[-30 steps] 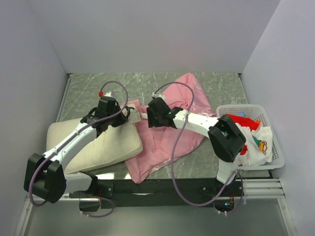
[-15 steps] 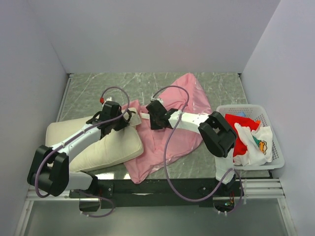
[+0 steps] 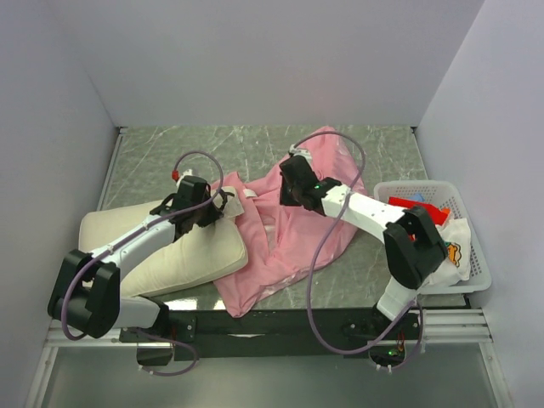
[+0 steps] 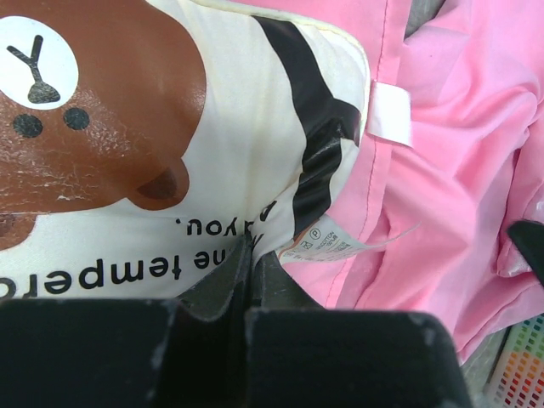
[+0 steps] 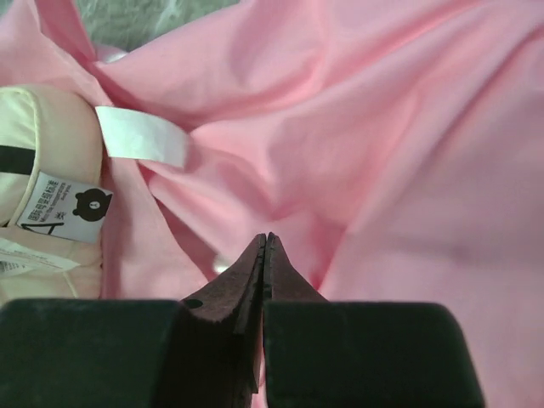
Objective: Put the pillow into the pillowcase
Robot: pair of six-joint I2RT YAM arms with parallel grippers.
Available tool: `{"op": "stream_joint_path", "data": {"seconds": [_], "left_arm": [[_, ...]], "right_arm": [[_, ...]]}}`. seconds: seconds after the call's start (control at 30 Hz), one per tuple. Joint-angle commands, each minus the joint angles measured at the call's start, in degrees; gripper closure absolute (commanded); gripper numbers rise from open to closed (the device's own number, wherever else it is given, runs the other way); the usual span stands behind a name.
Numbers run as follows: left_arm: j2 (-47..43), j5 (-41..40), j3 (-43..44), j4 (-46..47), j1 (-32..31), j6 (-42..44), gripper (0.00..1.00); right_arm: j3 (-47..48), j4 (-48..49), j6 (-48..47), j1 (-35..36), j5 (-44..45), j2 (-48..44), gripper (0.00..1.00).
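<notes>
Overhead view: the left gripper (image 3: 221, 206) is closed on the far right corner of a large cream rectangular soft pillow (image 3: 174, 251). The pillow lies on the grey marbled table (image 3: 170, 153), stretching back under the arm behind the fingers. The right gripper (image 3: 287, 194) is shut and empty above a large pink shiny fabric pillowcase (image 3: 289, 251). The cloth spreads below and around its fingers, touching the pillow's corner.

Left wrist view: the two fingers (image 4: 217, 289) meet with no gap, pinching the pillow's printed edge. A brown bear patch (image 4: 102, 110) sits ahead and left of the fingertips, and pink pillowcase lies just to their right.

Right wrist view: the fingers (image 5: 238, 293) are fully together, their tips empty above the pillowcase. The pillow's labelled corner sits to their left.
</notes>
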Motion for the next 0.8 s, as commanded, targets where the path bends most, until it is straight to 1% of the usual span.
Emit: {"op": "stream_joint_path", "data": {"seconds": [0.0,0.1,0.23,0.27,0.33,0.37,0.43,0.47,0.5,0.53,0.63,0.73,0.77], "left_arm": [[1.9,-3.9,-0.8,-3.4,0.3,0.3,0.99],[2.4,-4.2,-0.2,-3.9,0.3,0.8,0.99],[1.7,-4.9,2.1,-5.7,0.2,2.0,0.99],[1.1,-5.1,2.6,-6.4,0.2,2.3,0.99],[0.3,-5.6,4.3,-7.9,0.2,3.4,0.99],[-0.7,-5.7,4.8,-8.4,0.2,3.7,0.99],[-1.2,-5.1,6.3,-9.7,0.2,4.6,0.99],[-1.8,-4.8,6.8,-10.1,0.2,4.9,0.99],[-2.1,-4.6,7.3,-10.7,0.2,5.5,0.99],[-2.5,-4.6,8.1,-11.6,0.1,5.8,0.99],[-4.9,-4.6,10.1,-14.0,-0.1,7.1,0.99],[-6.3,-3.8,12.5,-16.5,-0.2,8.4,0.99],[-6.8,-3.3,13.2,-17.1,-0.3,8.7,0.99]], "right_arm": [[-2.2,-1.8,-0.5,-3.3,3.6,-5.5,1.0],[-2.9,-1.9,-0.5,-5.5,3.4,-7.4,1.0],[-2.2,-1.3,-1.7,-5.2,0.2,-8.4,1.0],[-2.0,0.0,-3.5,-4.9,-3.2,-7.9,0.91],[-0.7,0.5,-5.8,-2.3,-3.3,-6.5,0.79],[0.8,-0.1,-7.9,-1.3,-2.6,-4.7,0.67],[1.5,0.3,-9.8,0.0,-3.5,-3.0,0.59],[1.7,0.6,-11.1,1.2,-4.3,-1.5,0.51],[2.0,0.7,-11.7,1.7,-5.0,-0.6,0.48],[2.4,0.6,-12.2,2.3,-5.0,0.3,0.43],[4.6,0.0,-13.7,3.8,-4.4,4.4,0.33],[7.6,-0.8,-14.0,3.9,-4.2,8.6,0.32],[9.2,-1.2,-14.2,4.0,-4.0,10.5,0.34]]}}
